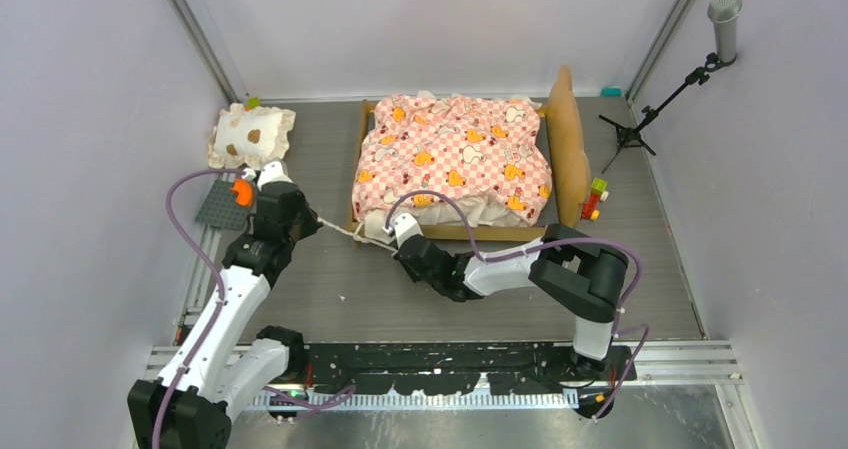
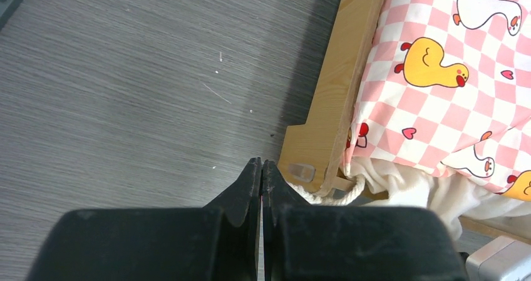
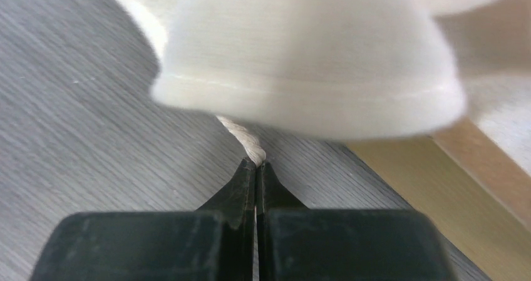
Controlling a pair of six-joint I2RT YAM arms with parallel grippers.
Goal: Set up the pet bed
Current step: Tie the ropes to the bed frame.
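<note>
Both pairs of fingers are pressed together: my right gripper (image 3: 257, 163) pinches the end of a twisted white cord (image 3: 245, 137), while my left gripper (image 2: 261, 163) holds another part of that cord. Beyond them, the light-wood pet bed (image 1: 455, 159) with its pink checkered duck-print mattress stands on the grey wood-grain table (image 1: 330, 289). I judge the fabric soft and floppy and the frame light and stiff, best held by its rail.
</note>
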